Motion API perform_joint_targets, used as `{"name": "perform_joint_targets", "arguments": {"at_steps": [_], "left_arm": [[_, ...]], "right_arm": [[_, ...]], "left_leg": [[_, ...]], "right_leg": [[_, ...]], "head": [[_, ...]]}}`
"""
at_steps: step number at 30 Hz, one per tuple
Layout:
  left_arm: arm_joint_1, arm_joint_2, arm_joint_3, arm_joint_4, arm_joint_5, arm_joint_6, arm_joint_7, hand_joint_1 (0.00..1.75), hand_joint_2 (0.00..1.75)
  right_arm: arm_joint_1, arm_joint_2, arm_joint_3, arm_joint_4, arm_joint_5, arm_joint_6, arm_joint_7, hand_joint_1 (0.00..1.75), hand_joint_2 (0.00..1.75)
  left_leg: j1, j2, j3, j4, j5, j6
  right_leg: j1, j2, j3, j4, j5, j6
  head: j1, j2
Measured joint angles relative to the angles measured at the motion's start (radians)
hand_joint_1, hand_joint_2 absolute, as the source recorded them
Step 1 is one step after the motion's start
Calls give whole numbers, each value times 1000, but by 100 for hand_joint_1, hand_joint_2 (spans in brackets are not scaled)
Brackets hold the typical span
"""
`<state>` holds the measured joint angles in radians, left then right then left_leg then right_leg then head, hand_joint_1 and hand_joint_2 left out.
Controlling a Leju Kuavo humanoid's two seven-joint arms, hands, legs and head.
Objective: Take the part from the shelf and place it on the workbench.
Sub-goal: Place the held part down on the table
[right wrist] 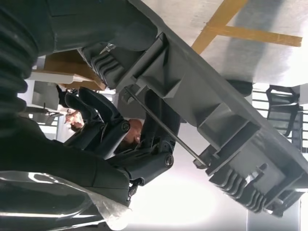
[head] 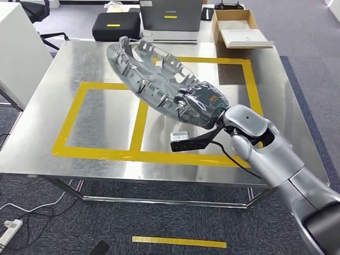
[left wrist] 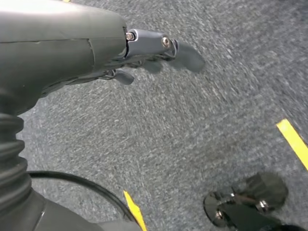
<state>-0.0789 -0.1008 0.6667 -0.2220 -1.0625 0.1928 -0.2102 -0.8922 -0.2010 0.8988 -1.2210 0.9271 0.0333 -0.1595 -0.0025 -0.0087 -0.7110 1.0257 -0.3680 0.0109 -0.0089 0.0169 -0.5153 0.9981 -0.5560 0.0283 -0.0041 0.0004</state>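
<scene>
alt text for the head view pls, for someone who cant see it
The robot's right hand holds a large grey ribbed plastic part tilted in the air above a steel workbench marked with yellow tape rectangles. Cases and a cardboard box sit at its far edge.

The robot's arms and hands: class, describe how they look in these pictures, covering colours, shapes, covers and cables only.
The right arm is smooth silver with rounded shells and dark joint gaps. A black bracket carries a small grey camera with a black cable. The right hand is wrapped in shiny clear film. The left hand is dark grey, with a ribbed cover and bolted fingers.
</scene>
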Motion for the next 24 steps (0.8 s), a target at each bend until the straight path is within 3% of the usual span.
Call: {"name": "perform_joint_targets", "arguments": {"at_steps": [2, 3, 5, 7, 8, 9, 11, 12, 13, 17, 19, 21, 22, 23, 24], "left_arm": [[-3, -1, 0, 0, 0, 4, -4, 0, 175], [-5, -2, 0, 0, 0, 5, -7, 0, 175], [-6, -2, 2, 0, 1, 1, -21, 0, 175], [-6, -2, 3, 0, 3, -12, -40, 0, 175], [-4, -2, 4, 0, 6, -20, -51, 0, 175], [-3, -2, 6, 0, 8, -27, -62, 0, 175], [-1, -2, 9, 0, 12, -37, -80, 0, 175], [-2, -1, 11, 0, 13, -39, -86, 0, 175], [-2, 0, 12, 0, 13, -39, -90, 0, 175], [-1, 1, 17, 0, 14, -41, -94, 0, 175], [-2, 1, 17, 0, 14, -41, -94, 0, 175], [-2, 1, 18, 0, 17, -49, -96, 0, 175], [-2, 0, 19, 0, 21, -58, -99, 0, 175], [-1, 1, 21, 0, 26, -71, -104, 0, 175], [-2, 1, 24, 0, 31, -85, -111, 0, 175]], "right_arm": [[-9, 0, 3, 14, -3, 15, 6, 175, 175], [-14, 0, 6, 24, -5, 22, 9, 175, 175], [-18, 0, 14, 53, -8, 36, 15, 175, 175], [-14, -1, 26, 84, -9, 49, 19, 175, 175], [-11, -1, 31, 101, -11, 54, 20, 175, 175], [-9, -1, 35, 117, -13, 58, 21, 175, 175], [-10, -1, 41, 149, -20, 62, 21, 175, 175], [-12, -1, 44, 161, -23, 63, 21, 175, 175], [-15, 0, 46, 172, -25, 64, 21, 175, 175], [-18, 0, 53, 194, -25, 65, 19, 175, 175], [-21, 0, 54, 200, -25, 66, 21, 175, 175], [-23, 0, 57, 207, -28, 71, 21, 175, 175], [-24, 0, 59, 211, -30, 77, 21, 175, 175], [-24, 0, 61, 216, -34, 86, 21, 175, 175], [-24, 0, 64, 222, -38, 95, 20, 175, 175]], "left_leg": [[3, -1, 12, -10, -4, 9], [7, -1, 19, -17, -6, 13], [8, -1, 27, -21, -13, 20], [9, -2, 31, -20, -20, 22], [10, -3, 34, -18, -24, 21], [11, -4, 38, -16, -28, 19], [12, -8, 42, -7, -38, 11], [10, -10, 41, -3, -41, 6], [9, -10, 39, 0, -42, 1], [8, -9, 33, 13, -52, -16], [11, -5, 1, 91, -98, -26], [13, -1, -55, 223, -156, -32], [13, 0, -73, 269, -169, -34], [13, 0, -77, 281, -164, -33], [13, 0, -62, 253, -141, -31]], "right_leg": [[0, -3, -3, 14, -20, 8], [0, -4, -20, 48, -39, 10], [0, -6, -95, 175, -89, 10], [0, -6, -171, 278, -101, 14], [-1, -6, -186, 278, -77, 16], [-2, -7, -182, 239, -34, 19], [-3, -10, -140, 109, 53, 24], [-2, -11, -119, 57, 74, 21], [-2, -12, -106, 31, 79, 17], [-3, -12, -95, 19, 75, -10], [-6, -13, -89, 15, 77, -23], [-5, -13, -85, 16, 75, -29], [-4, -13, -83, 16, 74, -30], [-3, -13, -81, 16, 73, -31], [-3, -12, -79, 17, 71, -30]], "head": [[2, 0], [4, 0], [7, 0], [7, 0], [7, 0], [7, 0], [8, 0], [9, 0], [8, 0], [6, 0], [2, 0], [0, 0], [0, 0], [0, 0], [0, 0]]}}
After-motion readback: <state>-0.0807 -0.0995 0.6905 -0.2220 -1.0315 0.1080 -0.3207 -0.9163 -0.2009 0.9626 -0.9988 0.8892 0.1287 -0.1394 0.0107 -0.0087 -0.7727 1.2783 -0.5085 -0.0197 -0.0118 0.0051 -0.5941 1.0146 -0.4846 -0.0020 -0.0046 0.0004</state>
